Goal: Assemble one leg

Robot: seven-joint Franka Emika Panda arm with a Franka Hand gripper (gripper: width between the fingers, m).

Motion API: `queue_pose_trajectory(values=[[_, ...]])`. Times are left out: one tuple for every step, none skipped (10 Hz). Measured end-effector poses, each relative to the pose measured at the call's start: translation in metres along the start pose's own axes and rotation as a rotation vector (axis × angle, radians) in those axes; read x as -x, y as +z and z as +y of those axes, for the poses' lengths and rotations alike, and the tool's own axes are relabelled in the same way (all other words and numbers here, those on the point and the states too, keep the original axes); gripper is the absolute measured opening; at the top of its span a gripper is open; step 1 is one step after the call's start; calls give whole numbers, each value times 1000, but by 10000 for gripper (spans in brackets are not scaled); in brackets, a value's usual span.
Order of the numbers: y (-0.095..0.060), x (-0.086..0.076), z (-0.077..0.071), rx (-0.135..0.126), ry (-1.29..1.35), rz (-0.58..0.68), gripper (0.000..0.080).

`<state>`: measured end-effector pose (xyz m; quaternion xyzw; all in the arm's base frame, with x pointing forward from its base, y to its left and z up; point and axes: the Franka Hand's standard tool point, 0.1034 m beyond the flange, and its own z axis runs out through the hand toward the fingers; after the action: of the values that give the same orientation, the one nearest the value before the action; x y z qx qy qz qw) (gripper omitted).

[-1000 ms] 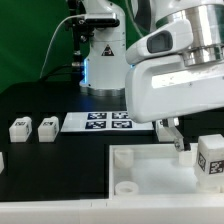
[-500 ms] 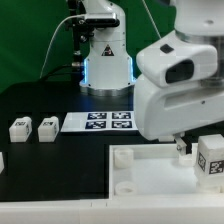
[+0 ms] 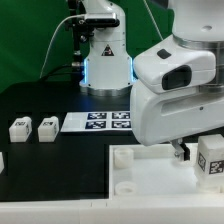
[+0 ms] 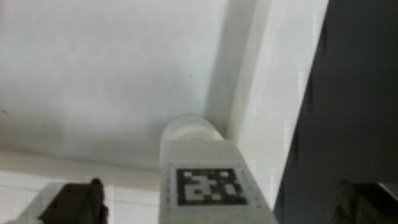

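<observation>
Descent has been continued: the claw (image 4: 217, 203), wide and empty, is centred over the upright leg (image 3: 210, 160) on the tray (image 3: 140, 158), toward the surface's edge at the exterior view's right; grasping seems next.

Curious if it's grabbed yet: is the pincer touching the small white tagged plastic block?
Apart. The wrist view shows the small white tagged plastic block between the fingertips of the open pincer, bare gaps both sides.
</observation>
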<state>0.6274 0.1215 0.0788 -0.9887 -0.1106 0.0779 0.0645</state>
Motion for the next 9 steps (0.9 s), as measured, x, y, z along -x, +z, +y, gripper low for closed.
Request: queue_pose_trajectory(values=[[0, 0, 0, 0, -1, -1, 649], [1, 0, 0, 0, 1, -1, 522], [1, 0, -1, -2, 38, -1, 388], [1, 1, 1, 1, 56, -2, 388], [1, 1, 2, -1, 123, -2, 300], [1, 1, 1, -1, 246, -2, 300], [2, 0, 1, -7, 370, 30, 300], [3, 3, -2, -19, 531, 69, 296], [5, 6, -5, -27, 636, 91, 296]])
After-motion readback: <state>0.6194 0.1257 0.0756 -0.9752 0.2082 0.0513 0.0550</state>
